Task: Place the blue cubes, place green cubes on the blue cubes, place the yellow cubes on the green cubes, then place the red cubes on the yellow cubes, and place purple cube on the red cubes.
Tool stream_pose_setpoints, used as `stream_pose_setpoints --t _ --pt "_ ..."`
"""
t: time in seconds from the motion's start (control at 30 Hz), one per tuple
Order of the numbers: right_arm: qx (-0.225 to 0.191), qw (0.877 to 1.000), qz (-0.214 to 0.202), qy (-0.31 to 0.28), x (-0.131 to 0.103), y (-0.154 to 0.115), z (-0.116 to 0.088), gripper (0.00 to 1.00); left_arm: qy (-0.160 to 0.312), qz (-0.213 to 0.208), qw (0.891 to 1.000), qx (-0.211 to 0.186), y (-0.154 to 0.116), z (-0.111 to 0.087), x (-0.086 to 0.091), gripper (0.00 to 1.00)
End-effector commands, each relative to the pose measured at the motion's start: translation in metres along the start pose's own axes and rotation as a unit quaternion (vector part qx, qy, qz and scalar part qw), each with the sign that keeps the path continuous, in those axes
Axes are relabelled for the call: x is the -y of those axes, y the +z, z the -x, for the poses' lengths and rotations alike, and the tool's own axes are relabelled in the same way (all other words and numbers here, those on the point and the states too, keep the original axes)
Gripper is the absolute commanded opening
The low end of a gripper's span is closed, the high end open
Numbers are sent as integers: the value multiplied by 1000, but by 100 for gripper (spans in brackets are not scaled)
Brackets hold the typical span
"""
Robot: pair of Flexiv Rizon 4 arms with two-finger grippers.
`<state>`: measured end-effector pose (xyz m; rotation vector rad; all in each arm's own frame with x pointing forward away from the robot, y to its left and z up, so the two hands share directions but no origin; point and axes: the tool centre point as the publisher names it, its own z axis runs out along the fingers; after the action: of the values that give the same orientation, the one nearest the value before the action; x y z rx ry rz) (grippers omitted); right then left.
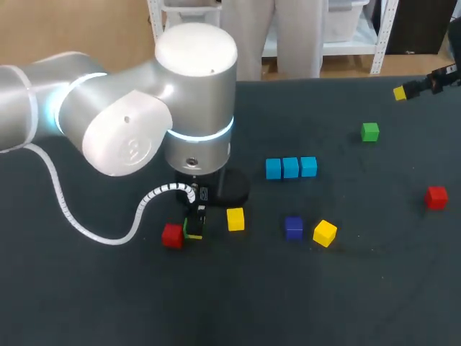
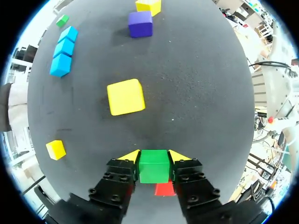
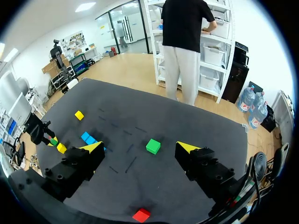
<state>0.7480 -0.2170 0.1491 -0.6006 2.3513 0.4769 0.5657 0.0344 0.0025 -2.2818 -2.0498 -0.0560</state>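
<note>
L wrist cam shows left gripper clamping green cube, mostly hidden overhead; right gripper spread wide.

Place: robotics laboratory, bench station. A dark matte tabletop lay under two robot arms. The silver left arm bore a lit ring at its joint and a coiled white cable; the right arm showed at the far corner. Small plain cubes lay scattered on the tabletop, among them a row of light-blue cubes.

red cube and yellow cube crowd the left gripper; room opens toward the blue row.
</note>
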Motion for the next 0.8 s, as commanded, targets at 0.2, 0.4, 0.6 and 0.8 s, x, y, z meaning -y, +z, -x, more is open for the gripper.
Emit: stream_pose_setpoints --t 0.2,0.4,0.6,0.8 --pt "0 1000 3 0 1 1 0 100 17 -20 999 -20 -26 14 -39 0" --pt "0 1000 3 0 1 1 0 100 33 -30 998 -36 -44 29 -73 0" --pt "0 1000 3 0 1 1 0 100 65 -28 995 -64 -55 45 -108 0" --pt "0 1000 3 0 1 1 0 100 77 -36 994 -69 -57 66 -140 0"
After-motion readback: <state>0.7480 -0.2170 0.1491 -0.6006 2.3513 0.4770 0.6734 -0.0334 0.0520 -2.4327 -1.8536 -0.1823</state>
